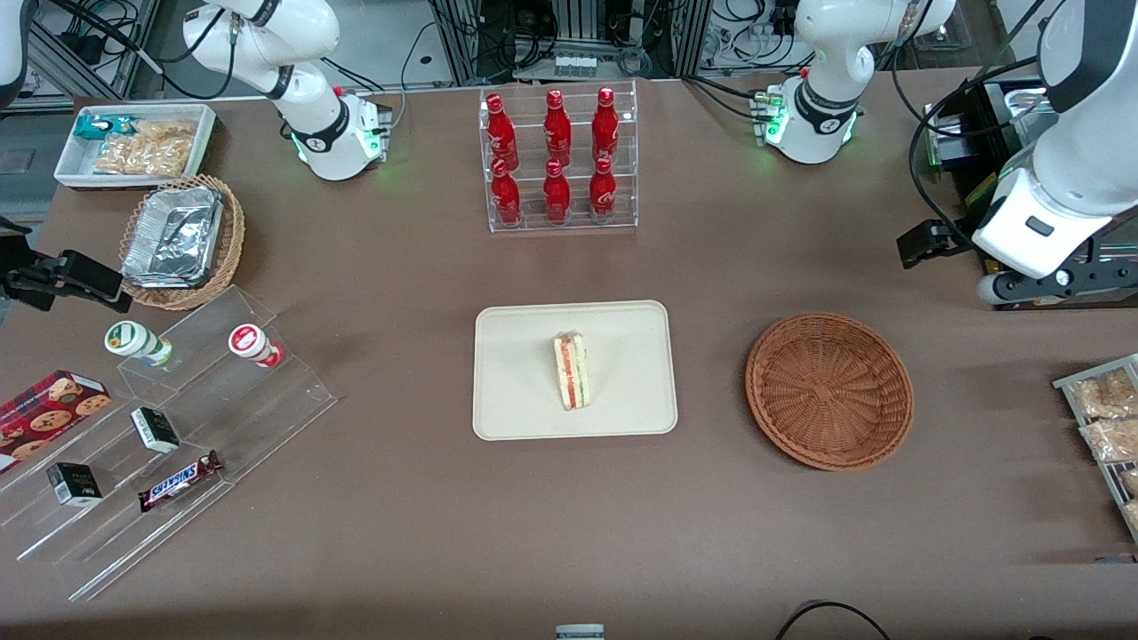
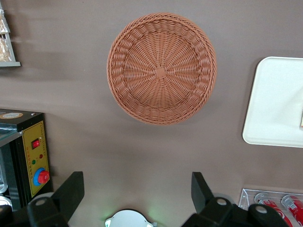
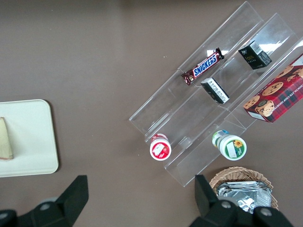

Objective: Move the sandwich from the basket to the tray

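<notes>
The sandwich (image 1: 572, 371) lies on the tray (image 1: 507, 409), its long axis running toward the front camera. My claw (image 2: 137, 194) hangs high, fingers spread and holding nothing, above bare table near the vacant basket (image 1: 829, 389). Open tabletop surrounds both.

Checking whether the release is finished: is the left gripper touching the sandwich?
Apart. In the left wrist view the gripper is open over bare table beside the empty basket; the front view shows the sandwich alone on the tray.
</notes>
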